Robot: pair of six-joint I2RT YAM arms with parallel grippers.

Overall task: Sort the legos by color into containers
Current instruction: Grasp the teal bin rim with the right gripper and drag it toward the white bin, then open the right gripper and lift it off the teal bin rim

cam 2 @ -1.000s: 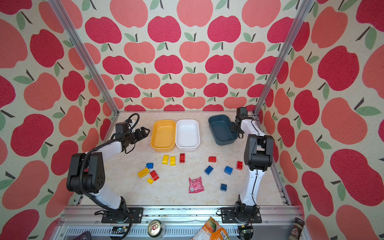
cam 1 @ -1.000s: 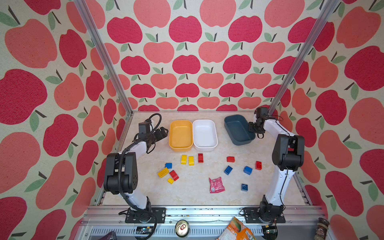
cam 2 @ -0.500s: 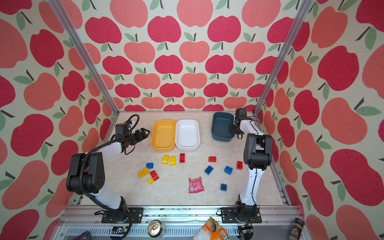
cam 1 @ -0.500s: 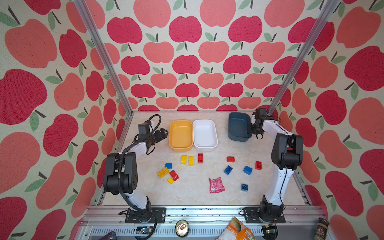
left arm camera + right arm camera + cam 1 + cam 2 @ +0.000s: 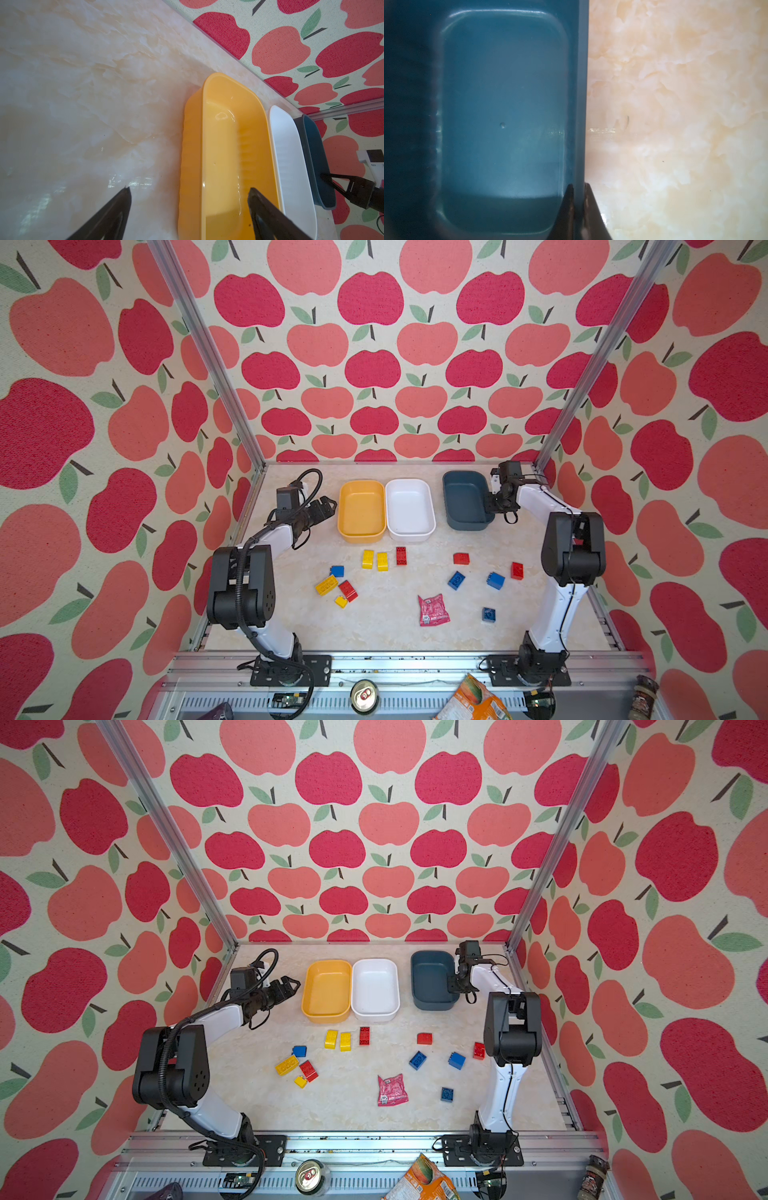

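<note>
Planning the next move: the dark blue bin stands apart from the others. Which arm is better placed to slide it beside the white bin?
Right: the right gripper is shut on the rim of the dark blue bin. The left gripper is open at the yellow bin, farther away.

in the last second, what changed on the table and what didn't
The dark blue bin swung from slanted to square with the other bins, edging toward the white bin; the right gripper closed its fingers on its wall. Left gripper, yellow bin, legos and pink packet stayed put.
</note>
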